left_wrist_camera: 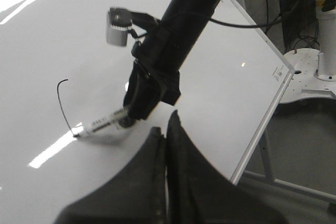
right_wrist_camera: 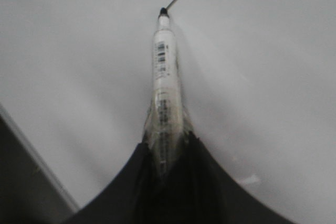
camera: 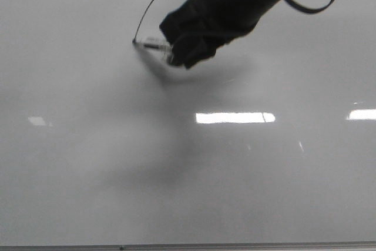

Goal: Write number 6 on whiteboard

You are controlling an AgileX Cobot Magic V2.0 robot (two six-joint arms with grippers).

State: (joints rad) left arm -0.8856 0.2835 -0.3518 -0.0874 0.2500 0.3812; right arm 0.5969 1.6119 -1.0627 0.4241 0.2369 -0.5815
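Glossy pale whiteboard (camera: 88, 163) under me, my right hand (camera: 176, 48) clamps the white-barrelled marker (camera: 154, 43), tip touching the thin black stroke's (camera: 144, 16) lower end, loop undrawn.

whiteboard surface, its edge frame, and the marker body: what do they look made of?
The large pale grey-white whiteboard looks like glossy coated panel: it mirrors ceiling lights sharply. Its thin grey frame edge looks like metal, possibly aluminium, though plastic can't be ruled out. The white barrelled marker with black tip looks like smooth plastic with a printed barcode label, clamped in the right gripper.
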